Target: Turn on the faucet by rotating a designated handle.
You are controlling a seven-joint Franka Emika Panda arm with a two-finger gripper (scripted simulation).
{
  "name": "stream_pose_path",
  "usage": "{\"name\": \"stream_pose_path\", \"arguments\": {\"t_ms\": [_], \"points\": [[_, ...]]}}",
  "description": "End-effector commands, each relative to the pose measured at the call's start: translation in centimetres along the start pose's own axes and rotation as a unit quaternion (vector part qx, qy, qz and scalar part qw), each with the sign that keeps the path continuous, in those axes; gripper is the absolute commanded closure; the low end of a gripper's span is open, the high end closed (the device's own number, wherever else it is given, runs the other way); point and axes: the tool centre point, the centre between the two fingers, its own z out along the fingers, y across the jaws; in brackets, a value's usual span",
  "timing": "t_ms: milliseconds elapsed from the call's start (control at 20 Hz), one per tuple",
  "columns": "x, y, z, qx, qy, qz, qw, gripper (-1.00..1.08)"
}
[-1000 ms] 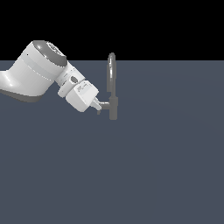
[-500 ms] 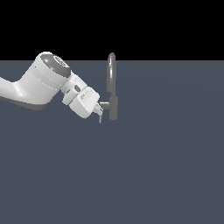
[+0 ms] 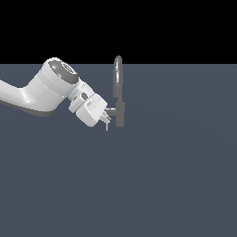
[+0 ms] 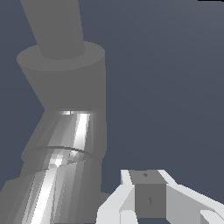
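Note:
The faucet [image 3: 120, 114] is a small grey tap with a tall arched spout [image 3: 118, 76], standing on the dark floor. Its handle [image 3: 111, 110] is a short stub off the body on the exterior view's left, with a slim bar [image 3: 107, 126] hanging down from its end. My gripper [image 3: 105, 119] is pressed against that stub and bar, and its fingers show no gap. In the wrist view the faucet body [image 4: 65, 87] and the shiny handle stub [image 4: 57, 175] fill the left half of the frame, with my fingertips [image 4: 148, 199] close beside them.
The white arm [image 3: 46, 90] reaches in from the exterior view's left. The flat dark grey floor [image 3: 176, 176] spreads all around the faucet, and nothing else shows on it.
The arm's big link has shifted toward the exterior view's right and the hand has tilted down. The slim bar at the handle's end now shows lower, below the stub.

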Motion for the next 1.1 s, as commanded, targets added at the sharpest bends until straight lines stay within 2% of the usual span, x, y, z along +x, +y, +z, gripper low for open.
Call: {"name": "stream_pose_path", "arguments": {"t_ms": [0, 600, 650, 1050], "points": [[-1.3, -0.8, 1.1, 0.004, 0.003, -0.009, 0.9999, 1.08], [-4.0, -2.8, 3.2, 0.004, 0.015, -0.023, 0.9996, 1.08], [0.8, 0.0, -0.4, -0.025, 0.009, 0.017, 0.9995, 1.08], [-0.4, -2.4, 0.5, -0.017, 0.010, 0.005, 0.9998, 1.08]]}}
